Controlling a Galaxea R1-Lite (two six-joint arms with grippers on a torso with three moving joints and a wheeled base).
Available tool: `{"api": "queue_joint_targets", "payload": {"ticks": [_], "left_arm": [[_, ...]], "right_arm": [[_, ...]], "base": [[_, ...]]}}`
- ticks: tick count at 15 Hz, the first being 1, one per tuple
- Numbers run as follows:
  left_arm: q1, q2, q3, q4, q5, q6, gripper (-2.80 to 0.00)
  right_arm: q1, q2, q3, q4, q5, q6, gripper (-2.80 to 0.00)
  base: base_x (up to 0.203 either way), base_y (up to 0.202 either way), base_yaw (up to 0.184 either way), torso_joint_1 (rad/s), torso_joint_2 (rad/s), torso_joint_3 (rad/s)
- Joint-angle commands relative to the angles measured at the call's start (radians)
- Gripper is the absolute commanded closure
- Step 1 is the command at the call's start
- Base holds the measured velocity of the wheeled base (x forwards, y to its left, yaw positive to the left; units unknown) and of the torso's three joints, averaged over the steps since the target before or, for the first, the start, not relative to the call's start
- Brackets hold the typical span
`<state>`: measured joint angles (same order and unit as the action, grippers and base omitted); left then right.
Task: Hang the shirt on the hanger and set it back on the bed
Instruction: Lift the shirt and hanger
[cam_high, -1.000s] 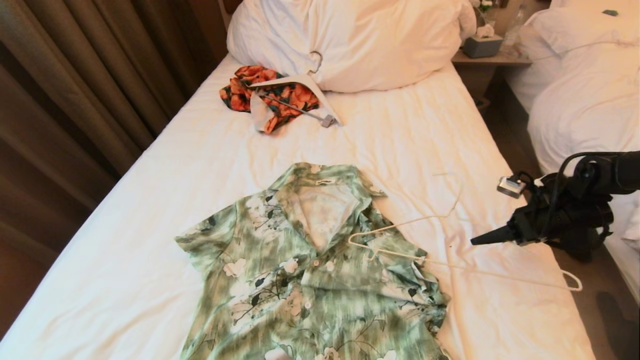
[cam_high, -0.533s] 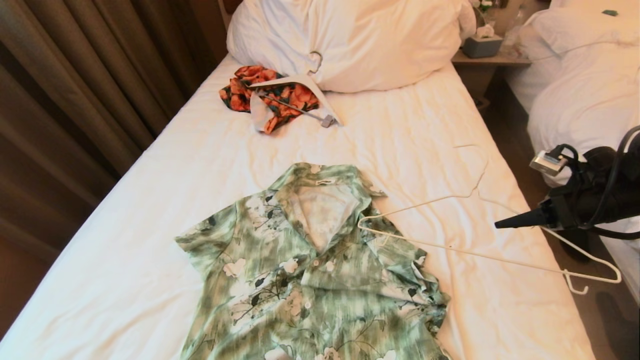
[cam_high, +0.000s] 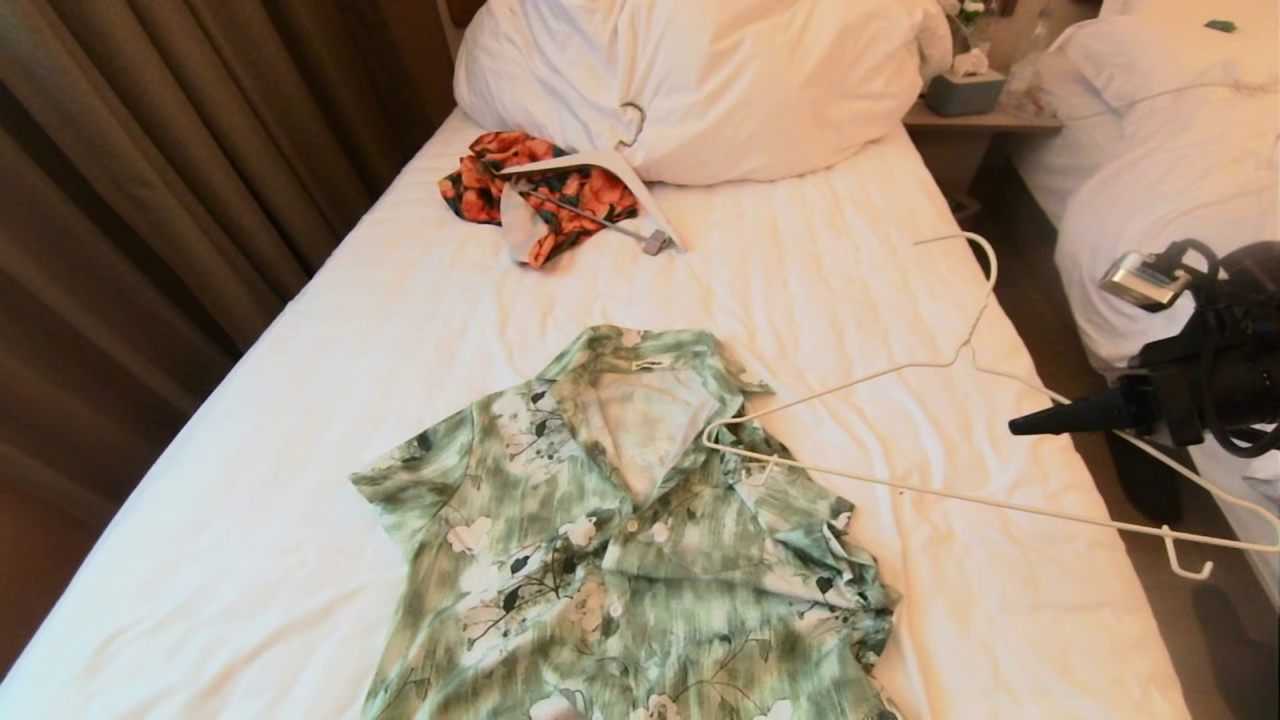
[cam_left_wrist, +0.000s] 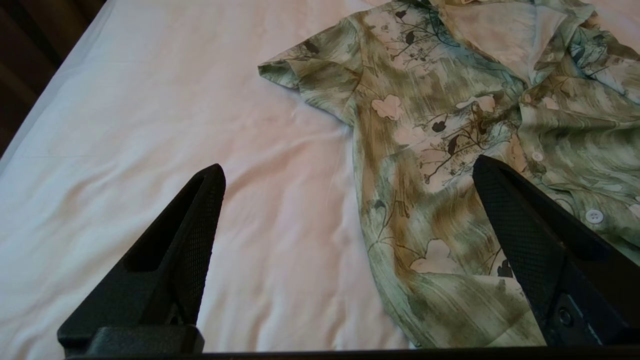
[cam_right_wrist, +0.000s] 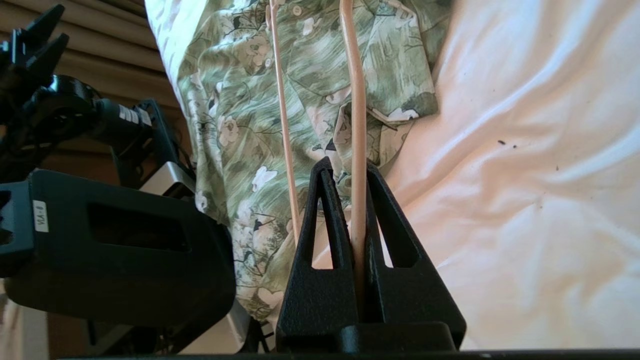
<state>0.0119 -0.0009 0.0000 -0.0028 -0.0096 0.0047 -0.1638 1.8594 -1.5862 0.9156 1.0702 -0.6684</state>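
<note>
The green and white floral shirt (cam_high: 620, 540) lies flat, collar open, on the bed (cam_high: 300, 450). My right gripper (cam_high: 1015, 427) hangs over the bed's right edge, shut on one arm of the thin cream hanger (cam_high: 960, 497). One end of the hanger rests at the shirt's shoulder beside the collar; its other end juts past the bed's edge and its hook points toward the pillow. In the right wrist view the gripper (cam_right_wrist: 348, 167) pinches the hanger (cam_right_wrist: 357, 100) with the shirt (cam_right_wrist: 235, 100) beyond. My left gripper (cam_left_wrist: 348, 169) is open, well above the bed (cam_left_wrist: 150, 125) beside the shirt's sleeve (cam_left_wrist: 450, 125).
An orange floral garment under a thick white hanger (cam_high: 560, 190) lies near the big pillow (cam_high: 700, 80). A nightstand with a tissue box (cam_high: 965, 90) and a second bed (cam_high: 1170, 170) stand to the right. Brown curtains (cam_high: 150, 150) line the left side.
My right gripper has risen with the hanger. The hanger's outer end has swung out past the bed's edge; its other end stays at the shirt's shoulder.
</note>
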Motion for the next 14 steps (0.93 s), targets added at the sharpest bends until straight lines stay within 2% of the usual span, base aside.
{"api": "queue_joint_targets", "payload": {"ticks": [1, 4, 9, 11, 14], "left_arm": [[0.000, 0.001, 0.000, 0.000, 0.000, 0.000, -2.80], [0.000, 0.001, 0.001, 0.000, 0.000, 0.000, -2.80], [0.000, 0.001, 0.001, 0.002, -0.003, 0.022, -2.80], [-0.004, 0.011, -0.004, 0.019, -0.018, 0.065, -2.80], [-0.006, 0.068, -0.012, 0.041, -0.030, 0.066, -2.80]], "right_arm": [[0.002, -0.018, 0.004, -0.001, 0.005, -0.016, 0.00], [-0.026, -0.045, 0.052, -0.076, 0.014, -0.047, 0.00], [-0.064, -0.079, 0.308, -0.417, 0.137, -0.064, 0.00], [-0.068, -0.080, 0.328, -0.454, 0.164, -0.066, 0.00], [-0.073, -0.077, 0.343, -0.513, 0.209, -0.067, 0.00]], "base": [[0.000, 0.000, 0.000, 0.000, 0.00, 0.000], [0.000, 0.000, 0.000, 0.000, 0.00, 0.000], [0.000, 0.000, 0.000, 0.000, 0.00, 0.000], [0.000, 0.000, 0.000, 0.000, 0.00, 0.000], [0.000, 0.000, 0.000, 0.000, 0.00, 0.000]]}}
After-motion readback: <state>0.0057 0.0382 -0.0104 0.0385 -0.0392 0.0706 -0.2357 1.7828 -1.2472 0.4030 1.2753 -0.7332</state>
